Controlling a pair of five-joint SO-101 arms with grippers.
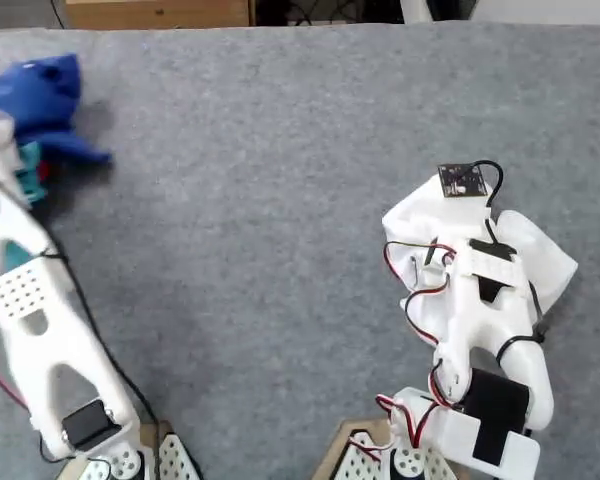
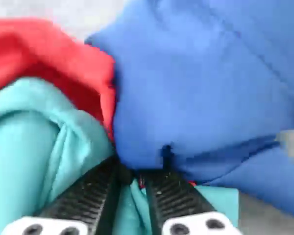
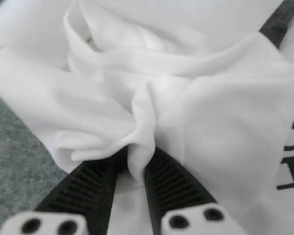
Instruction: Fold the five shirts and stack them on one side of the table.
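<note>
Your right gripper point(image 3: 137, 169) pinches a fold of the white shirt point(image 1: 412, 215), right of frame. Your left gripper point(image 2: 137, 178) clamps the blue shirt point(image 1: 45, 90) by its edge, upper left (stacking, I judge). Next, release blue and flatten white.

Soft matt cloth: blue shirt point(image 2: 201, 78), white shirt point(image 3: 210, 127); fuzzy felt: table point(image 1: 280, 180).
</note>
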